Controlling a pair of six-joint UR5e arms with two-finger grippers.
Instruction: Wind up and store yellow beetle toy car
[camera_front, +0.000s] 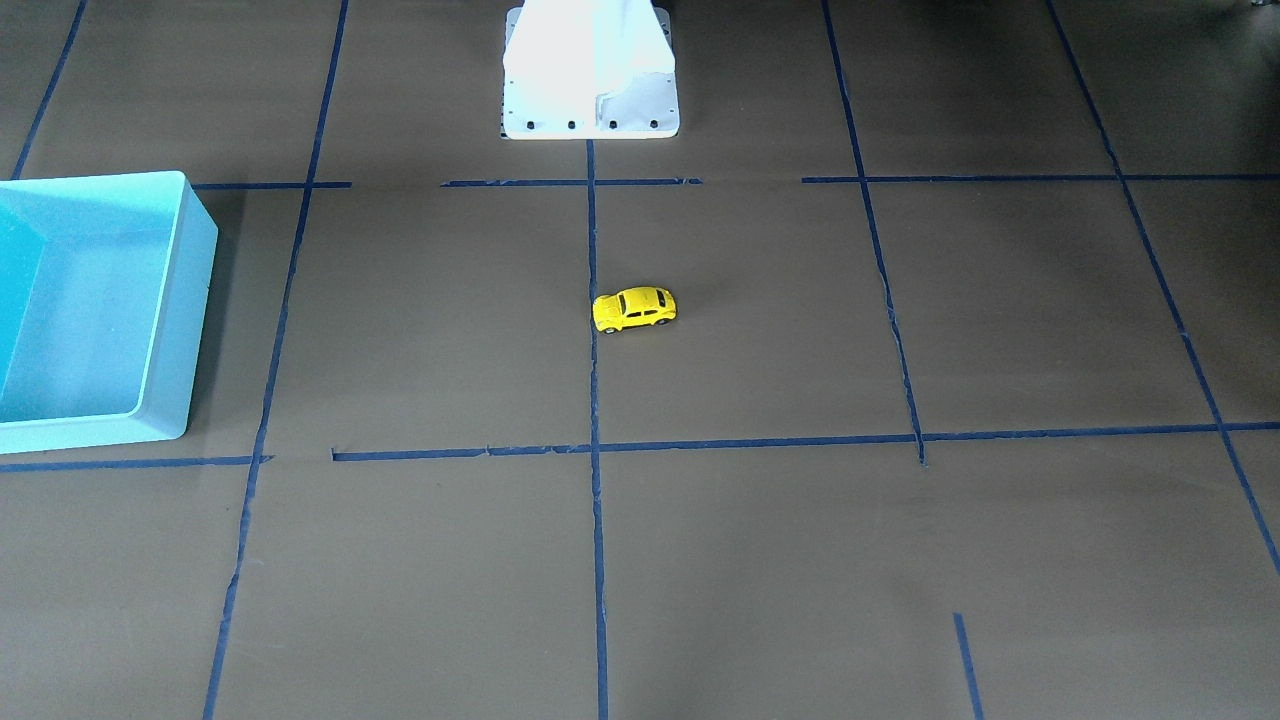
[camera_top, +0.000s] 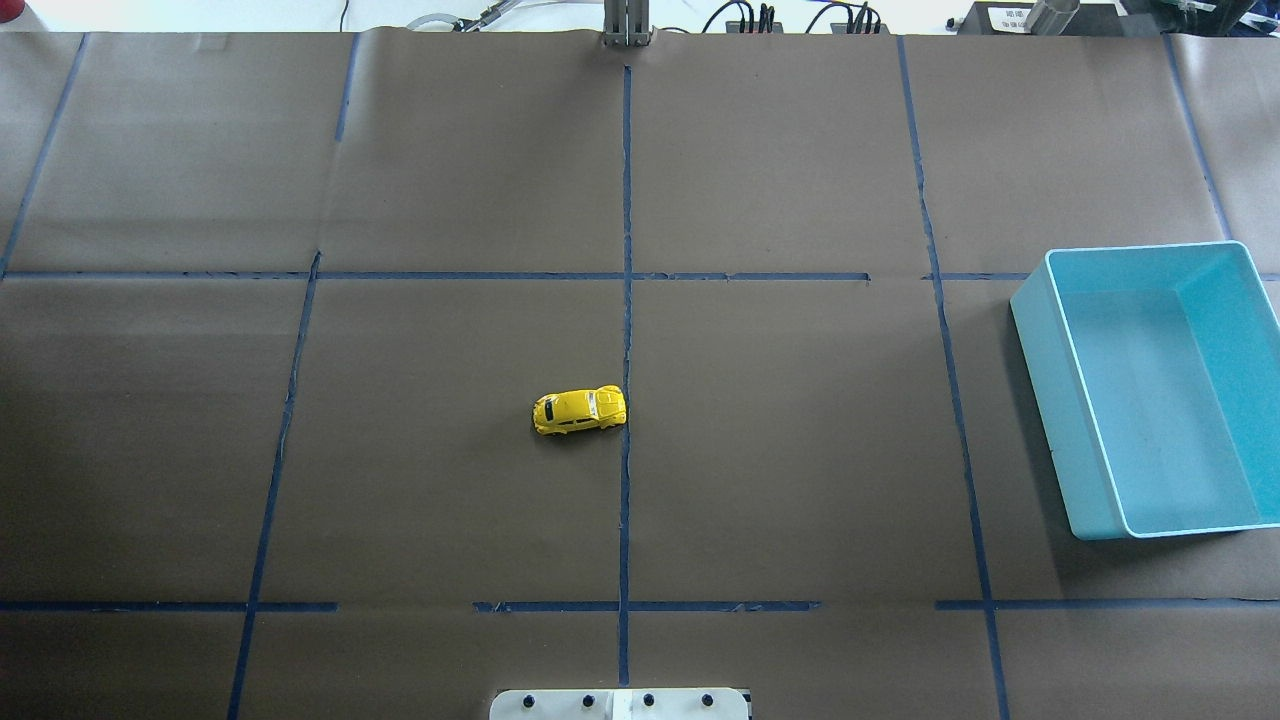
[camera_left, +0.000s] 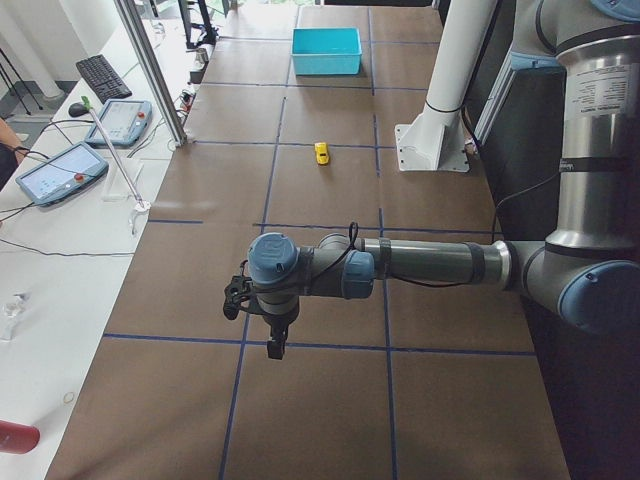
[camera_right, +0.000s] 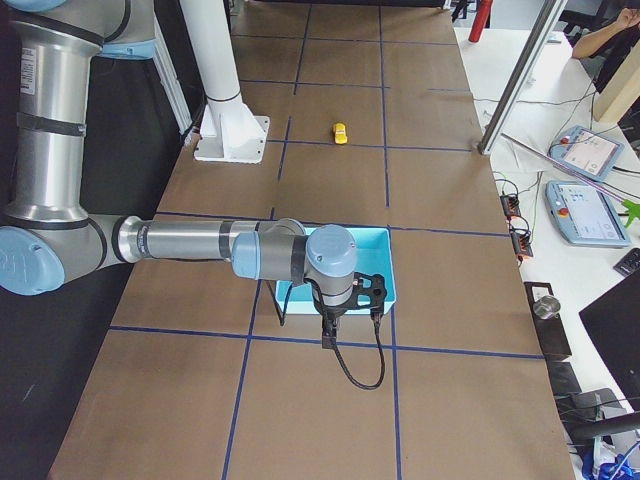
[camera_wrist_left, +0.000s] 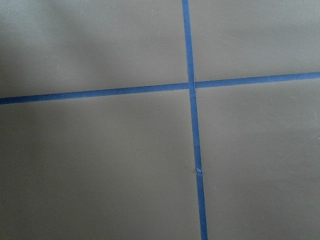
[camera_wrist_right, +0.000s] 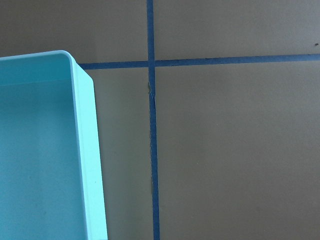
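The yellow beetle toy car stands on its wheels near the middle of the table, beside the centre tape line, with nothing touching it. It shows small and far off in the side views. My left gripper hangs over the table's left end, far from the car. My right gripper hangs just past the teal bin at the right end. Both grippers appear only in the side views, so I cannot tell whether they are open or shut.
The teal bin looks to hold nothing. Blue tape lines grid the brown table cover. The white robot base stands at the table's near edge. Tablets and a keyboard lie on the side desk.
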